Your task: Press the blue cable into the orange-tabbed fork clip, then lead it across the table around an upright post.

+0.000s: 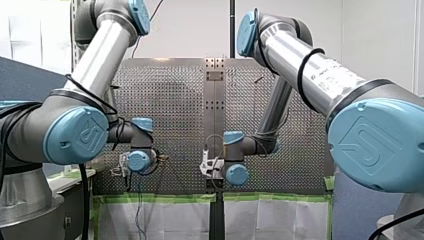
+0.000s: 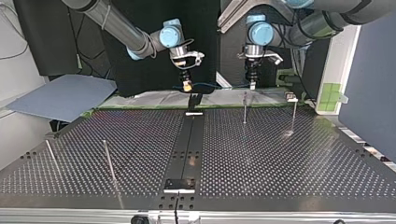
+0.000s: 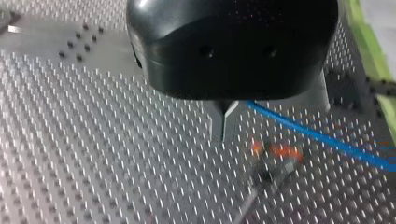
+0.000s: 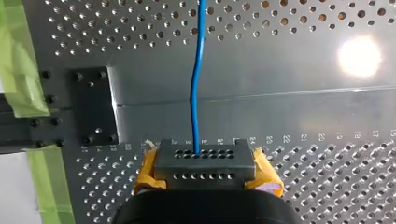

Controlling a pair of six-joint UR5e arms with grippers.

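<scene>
**Front view.** My left arm (image 1: pixel 100 60) and my right arm (image 1: pixel 320 75) both reach down to the near edge of the perforated bench (image 1: pixel 170 100), by a strip of green tape (image 1: pixel 165 198). The state of the jaws cannot be told from here.

**Top view.**
- The right jaws, tipped with yellow, hang at the far edge just left of the middle.
- The left jaws hang just right of the middle.
- The blue cable (image 2: pixel 212 85) spans between the two sets of jaws, above the bench.
- Two upright posts (image 2: pixel 244 108) (image 2: pixel 293 114) stand at the far right.
- Two more posts (image 2: pixel 50 156) (image 2: pixel 110 163) stand at the near left, well apart from the cable.

**Left wrist view.**
- The left jaws are black with metal fingers (image 3: pixel 219 121), drawn fully together.
- The blue cable comes out at their side and runs away over the bench.
- The orange-tabbed fork clip (image 3: pixel 275 154) sits on an upright post near the jaws. The cable passes close beside it and is not in it.

**Right wrist view.**
- The right jaws are closed on the cable's end, with yellow pads (image 4: pixel 268 175) at either side of a grey perforated block (image 4: pixel 204 163).
- The blue cable runs straight ahead from the block.
- A black plate (image 4: pixel 91 107) is bolted to the bench beside the cable.
</scene>
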